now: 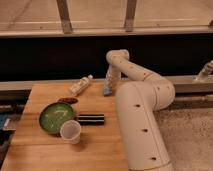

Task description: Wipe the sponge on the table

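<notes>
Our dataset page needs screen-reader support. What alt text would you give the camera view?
A white robot arm reaches down to the far edge of a wooden table, its end effector closed on a light-blue sponge. A white tube, green bowl and plastic cup also sit on the table.

Window posts (pixel 64 15) rise above a dark wall band (pixel 50 55), with speckled grey floor (pixel 192 132) at right.

A light-brown, plank-striped desk (pixel 45 150) is shown. A green bowl (pixel 52 118) is seen on it. To the right of the bowl and farther back, the cream-white hand (pixel 109 88) is closed on a light-blue sponge (pixel 106 92).
</notes>
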Controlling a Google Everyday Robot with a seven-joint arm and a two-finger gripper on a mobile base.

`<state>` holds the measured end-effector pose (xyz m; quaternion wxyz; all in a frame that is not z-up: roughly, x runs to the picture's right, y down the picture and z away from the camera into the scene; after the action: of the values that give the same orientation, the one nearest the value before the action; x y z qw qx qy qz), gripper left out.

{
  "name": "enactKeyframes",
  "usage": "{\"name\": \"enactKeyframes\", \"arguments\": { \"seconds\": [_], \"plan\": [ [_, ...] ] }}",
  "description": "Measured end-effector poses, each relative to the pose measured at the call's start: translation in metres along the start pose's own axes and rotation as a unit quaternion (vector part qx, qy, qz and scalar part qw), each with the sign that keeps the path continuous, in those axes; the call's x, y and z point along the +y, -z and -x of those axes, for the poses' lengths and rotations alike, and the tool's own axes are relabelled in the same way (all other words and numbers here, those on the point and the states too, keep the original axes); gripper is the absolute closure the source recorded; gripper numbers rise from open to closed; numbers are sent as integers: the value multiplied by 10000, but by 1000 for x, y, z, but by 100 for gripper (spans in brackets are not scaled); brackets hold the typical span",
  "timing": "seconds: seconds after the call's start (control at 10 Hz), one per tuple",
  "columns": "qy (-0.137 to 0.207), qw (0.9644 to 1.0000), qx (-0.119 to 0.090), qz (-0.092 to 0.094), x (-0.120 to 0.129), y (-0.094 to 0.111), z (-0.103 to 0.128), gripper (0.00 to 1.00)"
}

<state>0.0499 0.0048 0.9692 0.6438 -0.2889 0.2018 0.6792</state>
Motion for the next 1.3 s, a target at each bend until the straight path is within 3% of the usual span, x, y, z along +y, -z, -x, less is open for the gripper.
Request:
{"name": "enactKeyframes", "arguments": {
  "seconds": [0.2, 0.4, 0.6, 0.7, 1.0, 1.3],
  "plan": [
    [-155, 9998, 68, -122, -19, 8, -23, 100],
    [-521, 9981, 113, -293, -52, 17, -38, 100],
    [-754, 9961, 174, -421, -75, 21, -33, 100],
    [-797, 9955, 198, -476, -85, 21, -15, 100],
    [-698, 9954, 312, -570, -76, 14, 14, 100],
    [-229, 9975, 379, -552, -37, 11, 29, 100]
  ]
}}
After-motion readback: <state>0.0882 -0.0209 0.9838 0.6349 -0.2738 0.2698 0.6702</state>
